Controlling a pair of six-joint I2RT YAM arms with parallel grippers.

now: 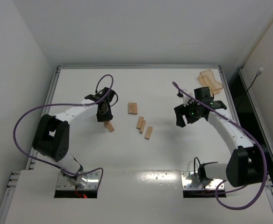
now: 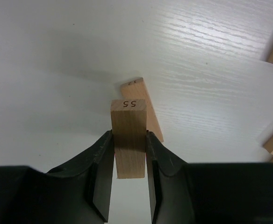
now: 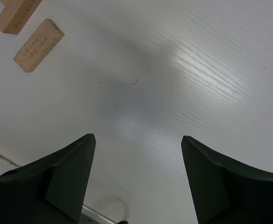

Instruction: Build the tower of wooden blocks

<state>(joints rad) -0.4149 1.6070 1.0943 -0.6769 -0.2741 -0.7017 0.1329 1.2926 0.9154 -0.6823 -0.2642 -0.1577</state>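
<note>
On the left of the table, the left gripper was clamped on one wood block, holding it on edge over another block that lay flat. No tower stood yet. If released off-centre or tilted, the held block could topple off or knock the lower one askew. Further right lay a pair of blocks side by side, then three more blocks. At the far right, the right gripper hung spread wide and empty
</note>
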